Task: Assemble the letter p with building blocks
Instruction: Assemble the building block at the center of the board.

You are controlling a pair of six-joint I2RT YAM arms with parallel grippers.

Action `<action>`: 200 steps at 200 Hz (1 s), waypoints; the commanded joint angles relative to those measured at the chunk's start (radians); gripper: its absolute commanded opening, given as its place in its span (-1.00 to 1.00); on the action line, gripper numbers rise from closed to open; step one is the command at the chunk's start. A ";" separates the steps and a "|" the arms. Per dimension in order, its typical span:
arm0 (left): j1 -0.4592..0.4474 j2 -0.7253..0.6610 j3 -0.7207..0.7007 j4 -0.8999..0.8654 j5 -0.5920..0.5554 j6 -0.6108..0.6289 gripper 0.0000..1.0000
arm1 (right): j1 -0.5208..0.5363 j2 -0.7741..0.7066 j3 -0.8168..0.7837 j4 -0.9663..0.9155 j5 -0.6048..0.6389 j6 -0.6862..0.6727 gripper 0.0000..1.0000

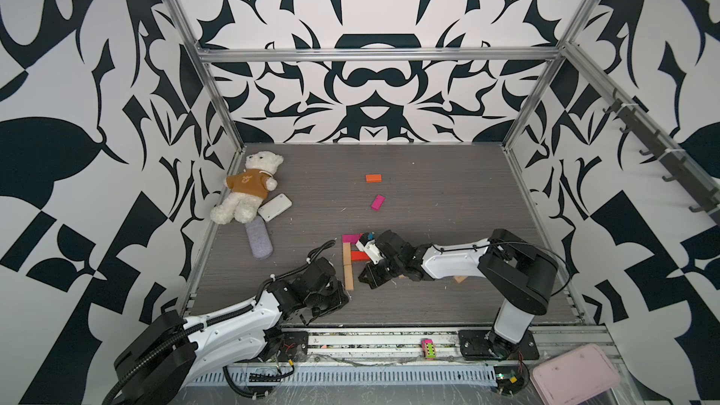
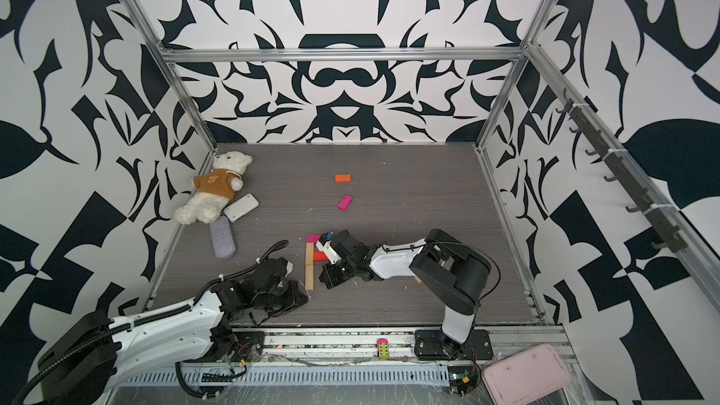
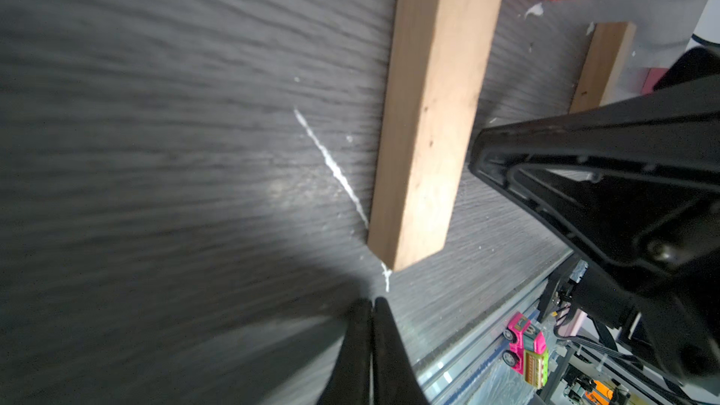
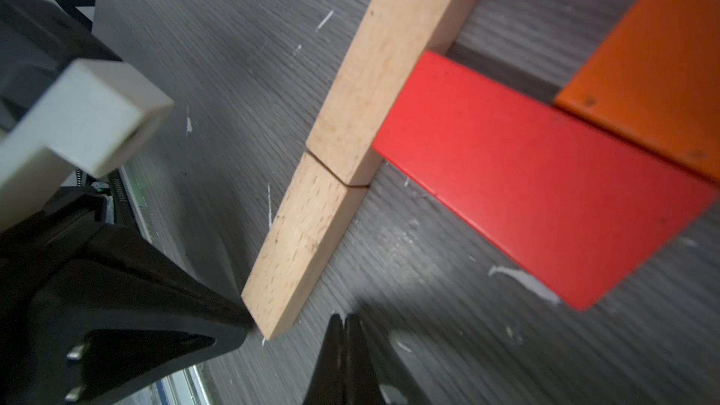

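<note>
Building blocks (image 1: pixel 346 255) lie flat near the front middle of the grey desk (image 1: pixel 428 196), already forming most of a letter P. Two tan pieces sit end to end as the stem: the upper tan block (image 4: pixel 393 52) and the lower tan block (image 4: pixel 302 251). A magenta block (image 1: pixel 349 238) crosses the top. A red block (image 4: pixel 537 188) juts from the stem as the bowl's lower bar. An orange block (image 4: pixel 654 64) closes the bowl's outer side, touching the red one. A spare orange block (image 1: pixel 373 178) and a spare magenta block (image 1: pixel 378 202) lie well apart, farther back.

Left fingers (image 3: pixel 383 337) are clenched on nothing, tips just beside the free end of the lower tan block. Right fingers (image 4: pixel 352 340) are also clenched and empty, low beside that same end, on the red block's side.

The step looks like squaring up the stem. It would go best with slow, light nudges from the shut tips, one side steadying while the other pushes, so the lower block ends tight against the upper one and in line. A hard push along the stem could shift the red and magenta pieces.
</note>
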 commanded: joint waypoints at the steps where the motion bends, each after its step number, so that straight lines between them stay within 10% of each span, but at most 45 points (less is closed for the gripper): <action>1: 0.005 0.008 -0.026 0.002 -0.034 -0.032 -0.81 | 0.006 -0.007 0.036 0.015 -0.015 -0.009 -0.94; 200: 0.005 0.008 -0.056 0.029 -0.094 -0.097 -0.80 | 0.006 0.064 0.083 0.002 -0.036 -0.005 -0.94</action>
